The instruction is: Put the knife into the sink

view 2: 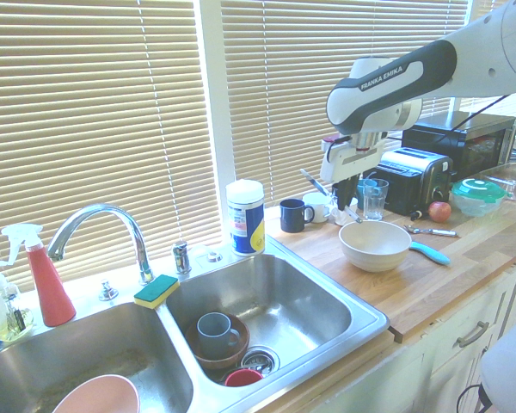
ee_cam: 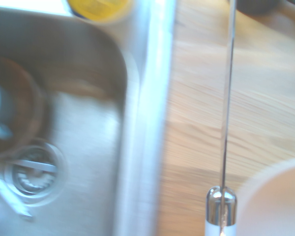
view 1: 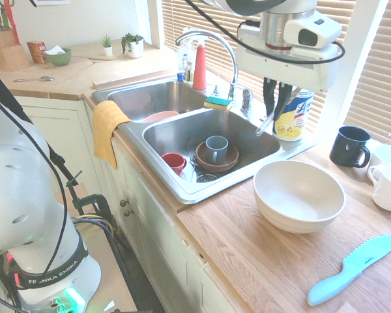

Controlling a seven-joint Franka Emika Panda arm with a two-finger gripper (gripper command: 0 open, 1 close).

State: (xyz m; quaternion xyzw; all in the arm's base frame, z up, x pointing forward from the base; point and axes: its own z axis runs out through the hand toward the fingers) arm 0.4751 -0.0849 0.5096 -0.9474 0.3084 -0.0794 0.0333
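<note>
the gripper (view 1: 278,104) hangs above the seam between the sink (view 1: 182,184) rim and the wooden counter (view 1: 274,261), its dark fingers pinched shut on the knife (view 1: 266,124), which slants down and out from them handle first, its thin grey blade pointing up and back towards the window. in the wrist view the knife (ee_cam: 225,147) shows edge-on: a hair-thin blade, a shiny chrome collar, then a white handle.

the sink is brushed stainless steel, two rectangular basins with rounded corners, and a tall curved chrome tap (view 2: 99,225) behind the divider. the nearer basin holds a grey mug (view 1: 216,149) standing in a brown bowl (view 1: 216,158), a small red cup (view 1: 174,162) beside it, and a round drain strainer (ee_cam: 33,172). a yellow-and-green sponge (view 1: 217,102) lies on the back ledge; a yellow cloth (view 1: 106,127) drapes over the front edge.

a white canister with a blue-and-yellow label (view 2: 245,217), its print too small to read, stands on the rim behind the gripper. the arm casing reads "franka emika".

on the pale plank counter sit a matte cream bowl (view 1: 298,194), a light-blue serrated knife (view 1: 353,268), a dark blue mug (view 1: 349,145) and white mugs (view 1: 388,176). bare wood lies open between the cream bowl and the sink rim.
</note>
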